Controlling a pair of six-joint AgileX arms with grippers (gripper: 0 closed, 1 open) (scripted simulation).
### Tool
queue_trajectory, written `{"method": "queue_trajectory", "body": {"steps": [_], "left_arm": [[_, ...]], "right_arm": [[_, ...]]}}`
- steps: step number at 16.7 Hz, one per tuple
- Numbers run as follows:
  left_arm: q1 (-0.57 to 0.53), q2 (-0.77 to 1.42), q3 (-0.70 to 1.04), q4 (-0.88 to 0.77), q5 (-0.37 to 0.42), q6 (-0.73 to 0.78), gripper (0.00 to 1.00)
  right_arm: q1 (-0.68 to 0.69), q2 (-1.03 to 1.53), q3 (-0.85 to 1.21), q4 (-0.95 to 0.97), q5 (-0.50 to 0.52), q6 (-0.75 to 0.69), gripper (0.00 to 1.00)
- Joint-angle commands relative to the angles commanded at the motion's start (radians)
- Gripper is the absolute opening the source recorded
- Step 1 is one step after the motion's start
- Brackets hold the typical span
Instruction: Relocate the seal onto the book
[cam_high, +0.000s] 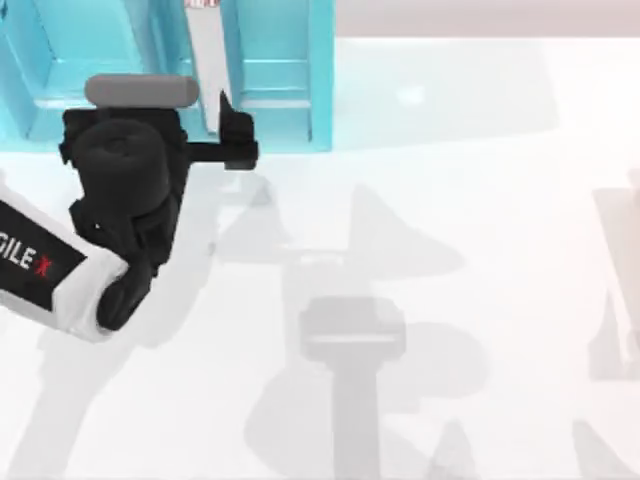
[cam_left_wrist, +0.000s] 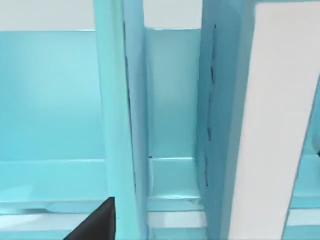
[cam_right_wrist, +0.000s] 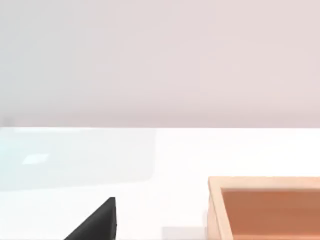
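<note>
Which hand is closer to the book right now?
Left. The left hand is right beside the book in the shelf; the right hand is over open table, well away.

The left arm (cam_high: 60, 285) has a white shell with white letters on a black band and a small red X on it; its far end is a fat black block with round parts; a grey rounded bar (cam_high: 140, 92) sits on top; the left gripper (cam_high: 235, 135) is black, with flat dark fingers.
</note>
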Motion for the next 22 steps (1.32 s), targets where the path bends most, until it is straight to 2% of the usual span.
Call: {"method": "queue_trajectory", "body": {"steps": [4,12,22], "left_arm": [[-0.037,0.158,0.065,0.098,-0.030,-0.002,1.00],[-0.034,0.180,0.083,0.099,-0.027,-0.002,1.00],[0.035,0.396,0.488,-0.083,0.045,0.005,1.00]], "right_arm": [[0.000,0.000,0.000,0.000,0.000,0.000,1.00],[0.000,0.000,0.000,0.000,0.000,0.000,1.00],[0.000,0.000,0.000,0.000,0.000,0.000,1.00]]}}
